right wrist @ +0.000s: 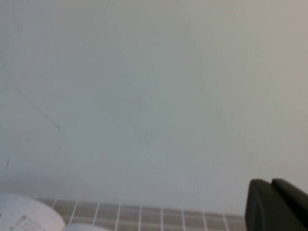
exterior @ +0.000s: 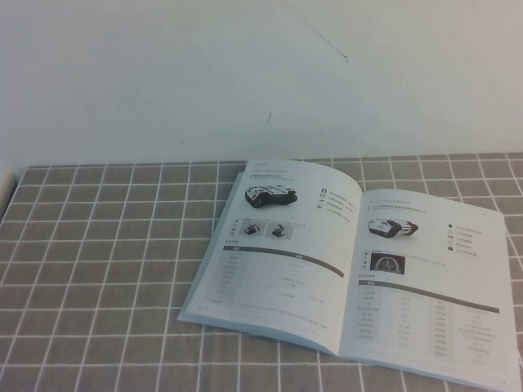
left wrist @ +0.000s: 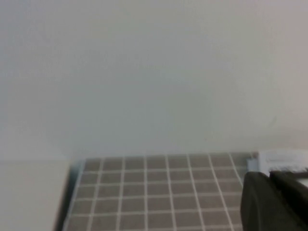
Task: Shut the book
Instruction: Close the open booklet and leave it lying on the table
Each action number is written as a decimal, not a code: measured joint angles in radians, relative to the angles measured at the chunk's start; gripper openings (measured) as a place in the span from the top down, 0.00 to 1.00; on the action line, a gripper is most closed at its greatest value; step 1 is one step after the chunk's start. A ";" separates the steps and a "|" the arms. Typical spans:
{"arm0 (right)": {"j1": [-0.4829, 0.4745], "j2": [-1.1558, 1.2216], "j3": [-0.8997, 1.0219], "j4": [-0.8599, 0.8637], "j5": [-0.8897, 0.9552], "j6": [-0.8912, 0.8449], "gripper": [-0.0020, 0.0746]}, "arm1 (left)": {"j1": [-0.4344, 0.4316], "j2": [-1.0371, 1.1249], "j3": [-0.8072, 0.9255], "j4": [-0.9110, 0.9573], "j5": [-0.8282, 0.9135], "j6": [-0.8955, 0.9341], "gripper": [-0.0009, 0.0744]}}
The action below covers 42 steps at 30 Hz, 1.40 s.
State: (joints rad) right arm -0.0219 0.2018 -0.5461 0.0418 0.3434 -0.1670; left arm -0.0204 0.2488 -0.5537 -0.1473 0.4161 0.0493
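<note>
An open book (exterior: 351,269) lies flat on the grey checked tablecloth (exterior: 106,245), right of centre, both printed pages facing up. Neither gripper appears in the high view. In the left wrist view my left gripper (left wrist: 269,175) hangs above the cloth, its black fingers pressed together and holding nothing; a corner of the book (left wrist: 284,158) shows just behind it. In the right wrist view my right gripper (right wrist: 272,183) is likewise shut and empty, facing the wall, with a curved page edge of the book (right wrist: 24,216) low in the picture.
A plain white wall (exterior: 245,73) rises behind the table. The cloth's left edge (exterior: 6,192) meets a pale surface. The book's right page reaches close to the front right of the high view.
</note>
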 joint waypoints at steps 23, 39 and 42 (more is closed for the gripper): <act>0.017 1.080 -0.203 0.751 0.182 -0.787 0.98 | 0.000 1.038 -0.274 -0.670 0.085 0.648 0.99; 0.161 1.484 -0.214 0.796 -0.049 -0.848 0.98 | -0.116 1.510 -0.488 -0.815 0.140 0.776 0.99; 0.161 1.526 -0.214 0.796 -0.051 -0.861 0.98 | -0.168 1.551 -0.544 -0.788 0.112 0.753 0.99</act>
State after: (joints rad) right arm 0.1391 1.7279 -0.7604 0.8377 0.2924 -1.0277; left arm -0.1886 1.8002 -1.0976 -0.9351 0.5280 0.8025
